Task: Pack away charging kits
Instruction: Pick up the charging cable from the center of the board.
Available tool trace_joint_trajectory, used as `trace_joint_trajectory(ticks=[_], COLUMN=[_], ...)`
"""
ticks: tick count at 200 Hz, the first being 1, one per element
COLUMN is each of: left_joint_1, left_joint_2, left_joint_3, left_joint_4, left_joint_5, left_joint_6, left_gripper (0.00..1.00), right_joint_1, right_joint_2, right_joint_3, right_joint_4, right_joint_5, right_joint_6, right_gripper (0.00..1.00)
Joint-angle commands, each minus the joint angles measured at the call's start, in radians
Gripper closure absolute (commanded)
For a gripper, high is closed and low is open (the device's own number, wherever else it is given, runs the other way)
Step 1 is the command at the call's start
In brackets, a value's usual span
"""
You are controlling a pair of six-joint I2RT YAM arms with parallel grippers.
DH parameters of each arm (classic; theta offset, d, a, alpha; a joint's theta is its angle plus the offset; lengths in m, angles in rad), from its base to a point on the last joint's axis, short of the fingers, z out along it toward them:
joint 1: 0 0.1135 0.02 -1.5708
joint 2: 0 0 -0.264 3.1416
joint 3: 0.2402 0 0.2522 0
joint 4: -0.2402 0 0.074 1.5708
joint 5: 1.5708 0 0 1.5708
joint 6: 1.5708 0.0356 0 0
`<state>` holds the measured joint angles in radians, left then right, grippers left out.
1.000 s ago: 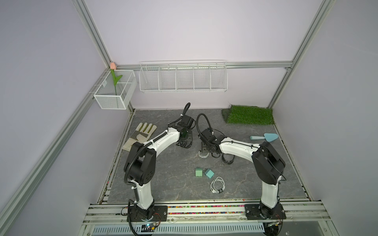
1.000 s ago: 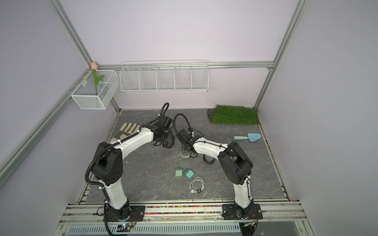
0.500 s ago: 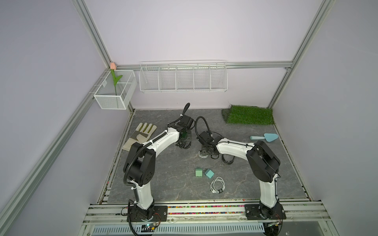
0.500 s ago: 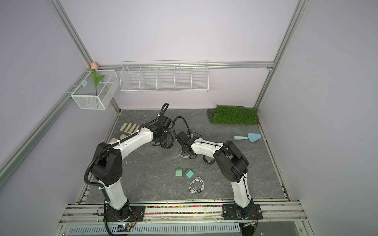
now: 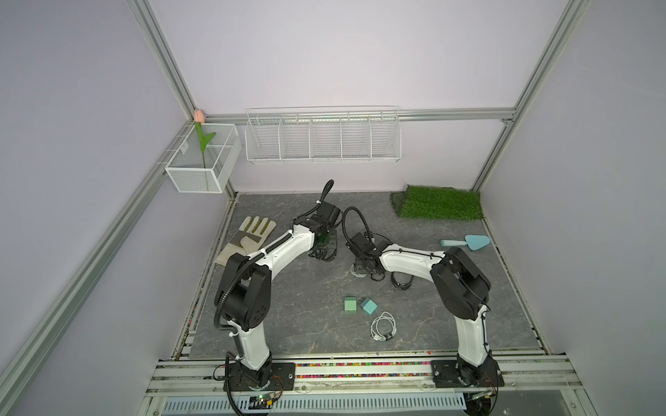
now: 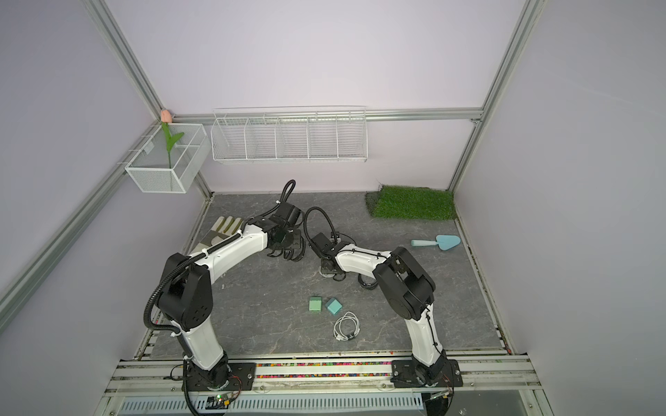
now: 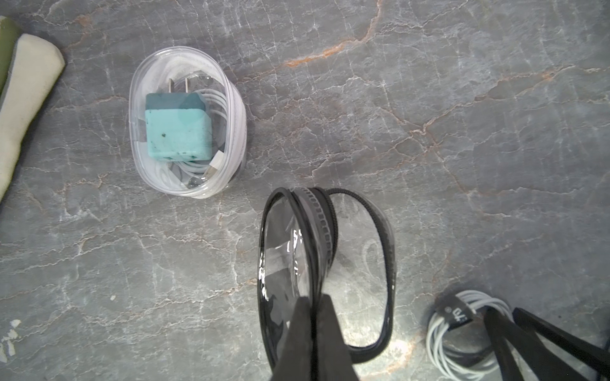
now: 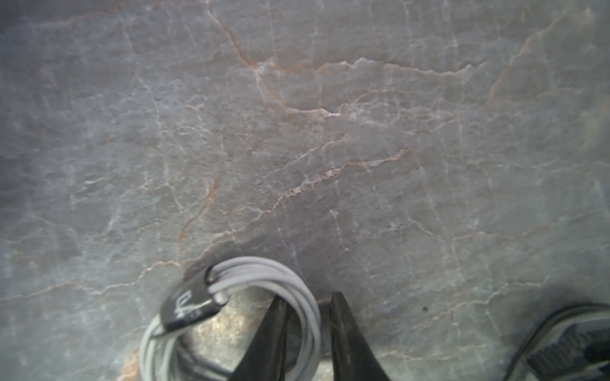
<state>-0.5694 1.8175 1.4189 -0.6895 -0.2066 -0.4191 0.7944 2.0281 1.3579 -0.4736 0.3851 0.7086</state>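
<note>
Low in frame, the left end effector [image 7: 313, 300] clamps a black-rimmed case [image 7: 390, 257]. The right end effector [image 8: 307, 295] straddles a coiled cable [image 8: 257, 269]; whether it grips is unclear.

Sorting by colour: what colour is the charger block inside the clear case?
The charger block is teal, best seen in the left wrist view.

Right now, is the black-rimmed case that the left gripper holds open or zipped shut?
Open. The black-rimmed case gapes, its two zipper rims spread apart; the left gripper pinches one rim.
</note>
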Motion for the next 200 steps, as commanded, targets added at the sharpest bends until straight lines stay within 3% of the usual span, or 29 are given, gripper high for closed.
trace_joint_trajectory(ticks=[1,36,104,200], left_joint_1=[0.006,0.006,0.006,0.006], left_joint_2=[-0.014,-0.014,0.013,0.043], left_joint_3=[-0.015,-0.022,-0.016,-0.009], left_joint_4=[-0.002,0.02,0.034,0.049], left_joint_5=[0.019,0.076,0.11,0.169], left_joint_6=[-0.024,-0.02,-0.028,-0.043], left_gripper=[1.0,1.0,1.0,1.0], right_joint_1=[0.002,0.001,0.003,0.044], right_joint_2=[-0.006,-0.084,-0.194,-0.104], right_joint_3=[-0.03,-0.067,-0.058,0.096], right_joint_4=[0.0,0.02,0.041,0.063], right_joint_5=[0.013,0.025,-0.009,-0.108], right_joint_6=[0.037,0.055,0.06,0.039], right_gripper=[0.81,0.89,0.94,0.93])
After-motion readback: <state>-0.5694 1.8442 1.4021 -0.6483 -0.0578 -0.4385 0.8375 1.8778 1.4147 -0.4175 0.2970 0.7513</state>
